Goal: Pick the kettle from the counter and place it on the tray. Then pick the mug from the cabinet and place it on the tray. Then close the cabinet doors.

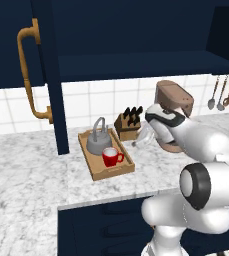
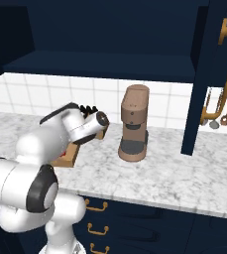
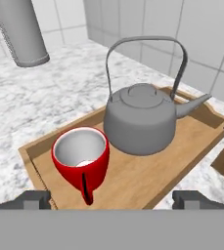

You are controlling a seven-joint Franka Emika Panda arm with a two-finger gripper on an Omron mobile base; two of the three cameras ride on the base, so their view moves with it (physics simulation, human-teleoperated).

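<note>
Room: we see a kitchen with a white tiled wall behind a marble counter (image 1: pixel 31 165) that sits over dark navy drawers with brass pulls.
Cabinet: the navy wall cabinet (image 1: pixel 136 60) hangs above the counter with both doors swung open; we see the left door (image 1: pixel 16 45) with its curved brass handle in the left base view and the right door (image 2: pixel 219 64) in the right base view. Its inner shelf looks bare where we can see it.
Tray: the wooden tray (image 1: pixel 93 167) lies on the counter, just to the left of the knife block (image 1: pixel 128 123).
Kettle: the grey kettle (image 3: pixel 140 119) stands upright at the far part of the tray, its loop handle raised and its spout pointing toward the right of the hand view.
Mug: the red mug (image 3: pixel 81 158) stands upright on the tray just beside the kettle, nearer our hand, its handle turned toward the hand camera.
Gripper: our gripper (image 3: pixel 111 199) hovers low, just short of the mug, its two finger tips spread wide to either side and closed on nothing.
Coffee machine: the brown coffee machine (image 2: pixel 134 124) stands on the counter to the right of the tray, partly behind our arm in the left base view.
Utensils: a few ladles and spoons (image 1: pixel 221 95) hang on the tiles at the far right.
</note>
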